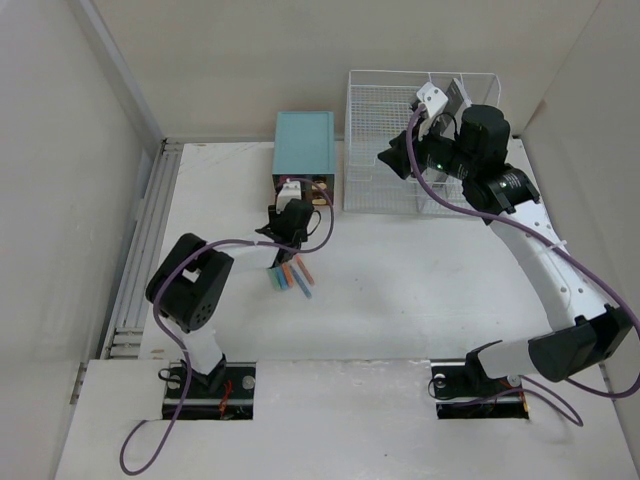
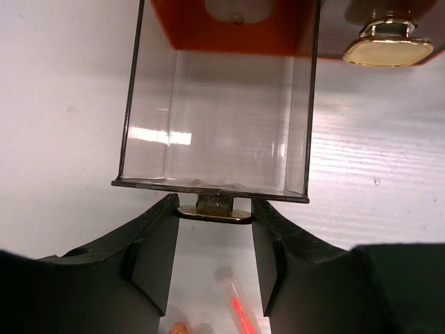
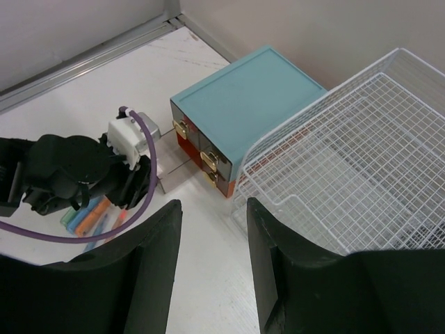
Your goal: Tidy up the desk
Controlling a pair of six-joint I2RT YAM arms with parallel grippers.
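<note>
The white desk (image 1: 400, 290) holds a teal drawer box (image 1: 305, 140) with one clear drawer (image 2: 215, 118) pulled out. My left gripper (image 2: 212, 209) is shut on that drawer's gold handle (image 2: 214, 213), one finger at each end. In the top view my left gripper (image 1: 290, 218) sits just in front of the box. Several coloured markers (image 1: 292, 275) lie on the desk under the left wrist. My right gripper (image 3: 213, 209) is open and empty, held above the desk (image 3: 208, 278) beside the wire rack (image 3: 361, 160). The open drawer looks empty.
The white wire-mesh rack (image 1: 420, 140) stands at the back right, next to the teal box (image 3: 243, 97). A second gold handle (image 2: 387, 49) shows on a shut drawer. Silver rails (image 1: 145, 230) run along the left edge. Walls close in at left and back.
</note>
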